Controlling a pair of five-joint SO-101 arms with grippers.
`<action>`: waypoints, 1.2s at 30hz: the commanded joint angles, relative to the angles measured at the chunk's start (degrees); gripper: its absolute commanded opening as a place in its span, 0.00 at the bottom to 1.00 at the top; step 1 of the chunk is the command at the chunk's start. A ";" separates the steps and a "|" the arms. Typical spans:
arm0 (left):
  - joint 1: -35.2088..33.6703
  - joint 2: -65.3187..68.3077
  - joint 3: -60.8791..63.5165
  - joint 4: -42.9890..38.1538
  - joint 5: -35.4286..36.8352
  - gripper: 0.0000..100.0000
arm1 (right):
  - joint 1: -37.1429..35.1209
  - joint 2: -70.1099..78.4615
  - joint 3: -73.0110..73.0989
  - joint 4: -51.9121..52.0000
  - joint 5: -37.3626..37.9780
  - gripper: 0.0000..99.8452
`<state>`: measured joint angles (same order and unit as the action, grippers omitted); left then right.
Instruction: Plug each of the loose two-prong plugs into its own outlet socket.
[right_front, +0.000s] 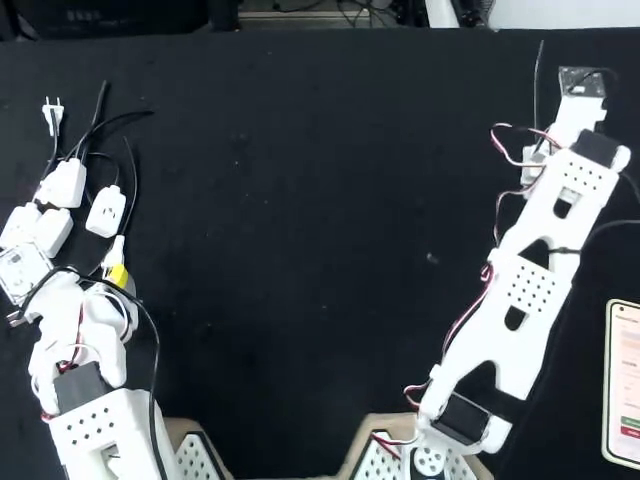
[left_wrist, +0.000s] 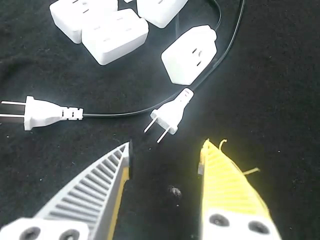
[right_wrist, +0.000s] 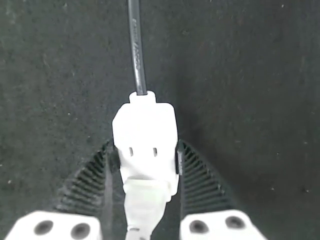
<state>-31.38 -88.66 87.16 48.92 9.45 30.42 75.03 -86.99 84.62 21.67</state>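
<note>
While the black cloth worktop (right_front: 320, 200) bears white boxy outlet sockets (left_wrist: 190, 54) at its left edge, the left claw (left_wrist: 166, 145) hangs spread just short of a loose white two-prong plug (left_wrist: 170, 116); the right claw (right_wrist: 145, 150) pinches a white corded socket (right_wrist: 145, 125), seemingly with a second plug (right_wrist: 142, 200) seated.

- We see a worktop (right_front: 300, 200) covered all over in black cloth, its surface flecked with pale lint.
- We see a phone with a lit white screen lying at its right edge, partly cut off.
- We see dark cables (right_front: 350, 10) beyond its far edge.
</note>
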 joint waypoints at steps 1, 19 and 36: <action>0.75 0.09 -3.03 -0.97 0.26 0.23 | 0.70 -0.04 -4.53 0.70 0.70 0.03; 0.75 0.09 -3.03 -0.97 0.26 0.23 | -1.93 -3.56 -8.40 -4.92 0.26 0.21; 0.75 0.09 -3.03 -0.97 0.26 0.23 | -13.89 -24.92 -8.48 11.25 -4.40 0.20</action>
<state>-31.38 -88.66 87.16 48.92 9.45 20.22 56.66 -92.62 92.00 17.71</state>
